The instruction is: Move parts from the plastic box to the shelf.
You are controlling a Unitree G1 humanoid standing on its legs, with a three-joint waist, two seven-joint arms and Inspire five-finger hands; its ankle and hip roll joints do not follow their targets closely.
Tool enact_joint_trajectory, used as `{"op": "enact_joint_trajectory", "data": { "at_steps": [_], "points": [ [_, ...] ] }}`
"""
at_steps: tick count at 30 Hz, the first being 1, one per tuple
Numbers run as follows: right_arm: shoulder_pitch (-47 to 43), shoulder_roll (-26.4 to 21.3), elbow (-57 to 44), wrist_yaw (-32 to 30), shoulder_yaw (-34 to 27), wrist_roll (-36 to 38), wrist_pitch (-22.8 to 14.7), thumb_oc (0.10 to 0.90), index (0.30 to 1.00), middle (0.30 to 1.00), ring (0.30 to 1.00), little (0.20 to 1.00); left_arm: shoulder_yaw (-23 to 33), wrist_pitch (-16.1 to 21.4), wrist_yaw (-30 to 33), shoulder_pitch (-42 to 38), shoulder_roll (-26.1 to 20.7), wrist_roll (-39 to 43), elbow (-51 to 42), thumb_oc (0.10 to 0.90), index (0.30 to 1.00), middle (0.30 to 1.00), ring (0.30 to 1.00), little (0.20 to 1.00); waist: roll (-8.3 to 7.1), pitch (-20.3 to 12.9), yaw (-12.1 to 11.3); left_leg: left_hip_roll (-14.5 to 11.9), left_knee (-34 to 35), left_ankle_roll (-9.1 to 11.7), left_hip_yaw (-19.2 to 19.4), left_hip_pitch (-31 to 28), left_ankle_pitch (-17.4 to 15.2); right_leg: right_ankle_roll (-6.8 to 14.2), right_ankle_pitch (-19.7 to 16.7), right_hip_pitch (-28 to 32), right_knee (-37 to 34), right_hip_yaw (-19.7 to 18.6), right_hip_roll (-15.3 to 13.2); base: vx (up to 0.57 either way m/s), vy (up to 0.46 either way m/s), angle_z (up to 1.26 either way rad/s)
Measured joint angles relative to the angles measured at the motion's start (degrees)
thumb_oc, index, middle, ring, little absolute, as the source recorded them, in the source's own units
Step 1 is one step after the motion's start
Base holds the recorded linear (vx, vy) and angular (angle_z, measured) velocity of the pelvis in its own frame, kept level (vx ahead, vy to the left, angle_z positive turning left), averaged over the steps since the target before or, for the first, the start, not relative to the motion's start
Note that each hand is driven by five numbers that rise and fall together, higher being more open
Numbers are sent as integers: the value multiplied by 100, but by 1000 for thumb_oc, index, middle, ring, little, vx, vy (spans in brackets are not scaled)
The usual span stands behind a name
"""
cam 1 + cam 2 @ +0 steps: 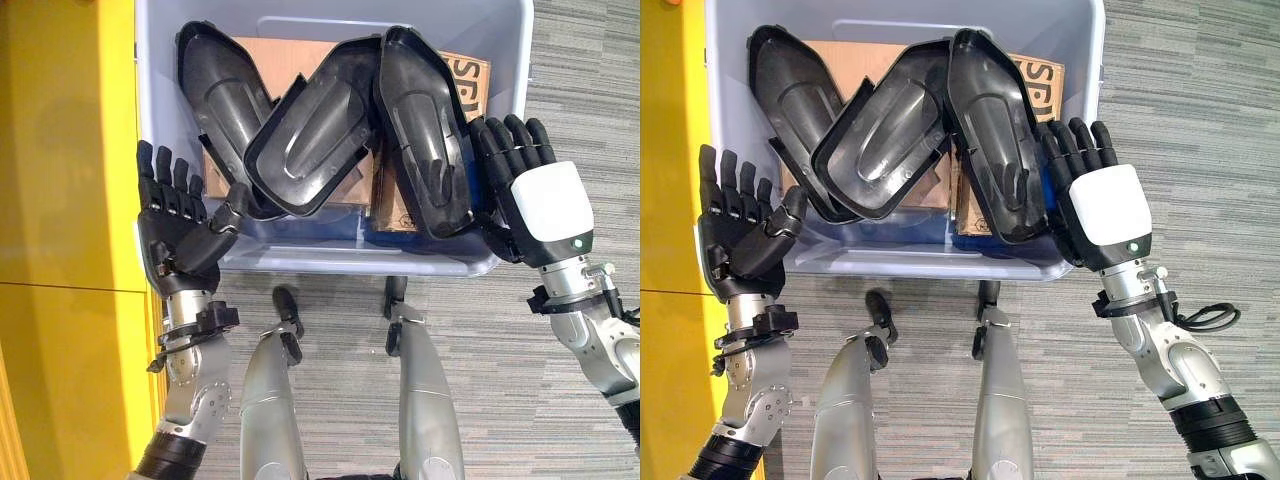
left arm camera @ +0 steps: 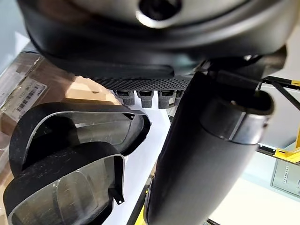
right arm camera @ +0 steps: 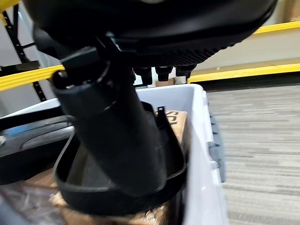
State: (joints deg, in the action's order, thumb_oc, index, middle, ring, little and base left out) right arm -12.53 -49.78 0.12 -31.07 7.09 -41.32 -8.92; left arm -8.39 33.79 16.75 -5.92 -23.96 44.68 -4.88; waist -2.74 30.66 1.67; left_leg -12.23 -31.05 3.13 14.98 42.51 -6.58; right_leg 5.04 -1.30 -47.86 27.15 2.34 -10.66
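Right hand [image 1: 520, 190] stands at the right near corner of the box [image 1: 330, 262], its fingers spread and upright on the outer side of the rightmost part [image 1: 420, 130], while the thumb [image 1: 437, 182] is outside the hollow, beside the near end of that part. Left hand [image 1: 180, 225] is at the left near corner of the box, palm turned to the camera, fingers straight up and thumb bent toward the black parts; it holds nothing. By size: the yellow shelf [image 1: 60, 200] runs along the robot's left side, close beside the box; the grey carpet floor [image 1: 580, 100] lies on the right and under the box. The box is pale blue plastic and open on top. Inside it cardboard [image 1: 300, 60] lies on the bottom, and three black shell-shaped parts lean on it: the left part [image 1: 220, 90] tilted against the left side, the middle part [image 1: 315, 135] lying across and overlapping both others, and the rightmost part lying hollow side up near the right wall. All three parts are in the box, none is on the shelf
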Motion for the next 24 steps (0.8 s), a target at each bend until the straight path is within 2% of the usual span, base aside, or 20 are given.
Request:
{"op": "enact_joint_trajectory", "data": {
  "at_steps": [4,8,9,14,16,20,24],
  "points": [
    [287,336,-28,-677,-354,158,-23,900,1000,1000,1000,1000,11,0,-5,74,0,2,-11,900,1000,1000,1000,1000,-1,1,-11,-2,-5,2,18,-109,-36,11,37,81,29,-22,4,6,30,-2],
    [364,712,-412,-1280,-809,190,-192,900,1000,1000,1000,1000,18,-6,15,46,6,2,-58,900,1000,1000,1000,1000,1,0,107,2,-34,-4,54,-218,-67,13,40,183,36,-47,3,7,64,-3],
    [311,783,-536,-1611,-830,134,-247,900,1000,1000,1000,1000,2,-18,17,37,15,3,-58,900,1000,1000,1000,1000,8,-3,143,-4,-48,-8,63,-285,-72,19,30,252,25,-55,7,-65,26,-3],
    [88,779,-1164,-2483,-1484,101,-441,900,1000,1000,1000,1000,2,-35,108,-137,11,4,-257,900,1000,1000,1000,1000,13,-4,149,4,20,-30,195,-354,-63,37,-73,252,-99,-184,20,1,47,-10],
    [-111,776,-1174,-2593,-1742,106,-437,900,1000,1000,1000,1000,11,-70,136,-135,14,5,-262,900,1000,1000,1000,1000,24,-3,155,7,29,-32,211,-362,-61,39,-93,254,-128,-194,19,21,49,-6],
    [-198,776,-1294,-2424,-1806,156,-401,900,1000,1000,1000,1000,11,-191,137,-90,40,13,-262,900,1000,1000,1000,1000,71,1,128,12,32,-32,205,-372,-46,35,-109,254,-118,-193,22,5,9,0],
    [-91,774,-1338,-1888,-1792,72,-397,900,1000,1000,1000,1000,28,-264,132,-39,41,14,-261,900,1000,1000,1000,1000,90,2,110,17,23,-32,209,-395,-44,34,-108,267,-94,-195,18,0,0,0]
  ]
}}
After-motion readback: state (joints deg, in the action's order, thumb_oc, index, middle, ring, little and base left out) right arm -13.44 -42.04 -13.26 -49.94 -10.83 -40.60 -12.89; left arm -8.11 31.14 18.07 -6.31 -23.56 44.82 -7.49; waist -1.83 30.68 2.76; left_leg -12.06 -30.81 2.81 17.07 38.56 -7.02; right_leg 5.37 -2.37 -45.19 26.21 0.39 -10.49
